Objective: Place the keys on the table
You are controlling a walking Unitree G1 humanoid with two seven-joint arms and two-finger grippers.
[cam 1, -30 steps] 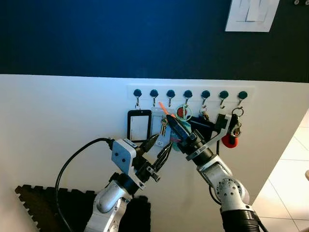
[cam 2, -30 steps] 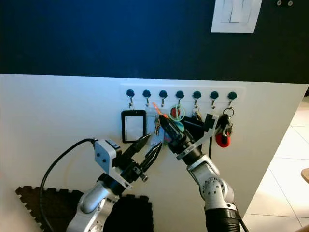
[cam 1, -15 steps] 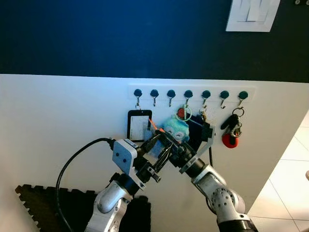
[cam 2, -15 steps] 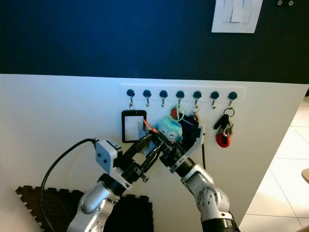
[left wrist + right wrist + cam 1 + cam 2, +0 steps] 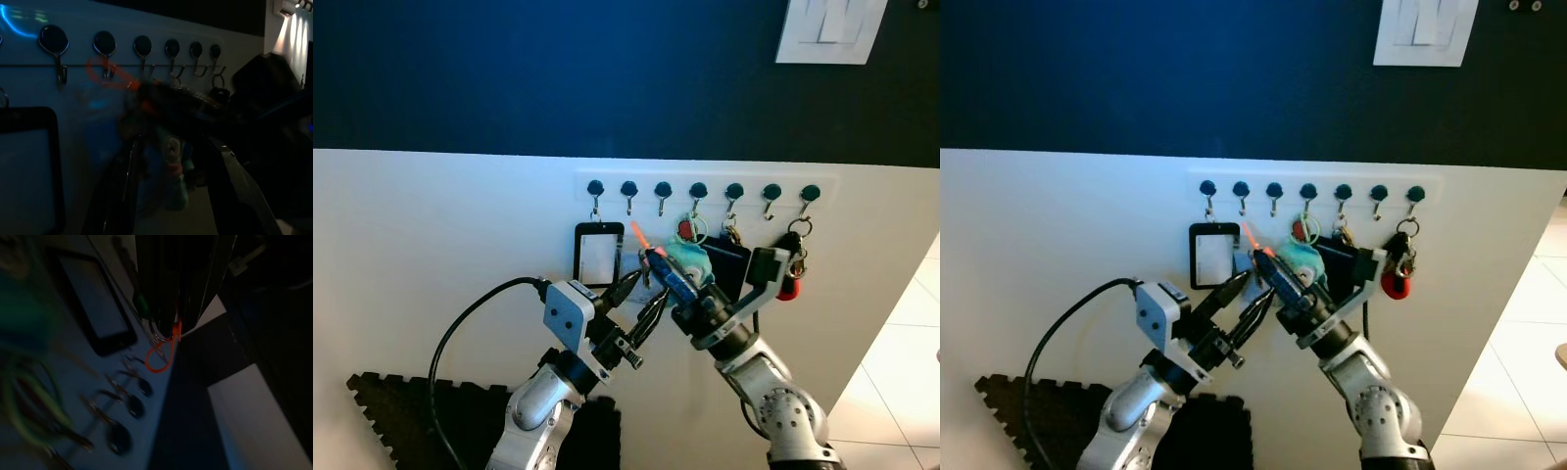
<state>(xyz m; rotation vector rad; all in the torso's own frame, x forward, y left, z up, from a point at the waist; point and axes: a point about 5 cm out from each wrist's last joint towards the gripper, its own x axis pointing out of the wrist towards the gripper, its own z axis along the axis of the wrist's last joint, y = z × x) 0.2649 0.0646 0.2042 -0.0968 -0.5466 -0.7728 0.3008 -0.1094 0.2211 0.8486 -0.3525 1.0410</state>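
My right gripper is shut on the key bunch, which has an orange loop sticking up past the fingertips. It is held in front of the white wall, just below the row of hooks. In the right wrist view the fingers pinch the orange loop. My left gripper stands open just below and left of the bunch, with nothing between its fingers. The dark left wrist view looks between its fingers at a teal plush charm hanging from a hook.
A black badge holder, a green ring and a red key fob hang from the hooks. A white switch plate sits high on the dark blue wall. A black foam mat lies on the floor at lower left.
Half a second ago my right gripper had dipped left and down with the bunch toward the left gripper; now it is higher and further right. My left gripper has stayed in place.
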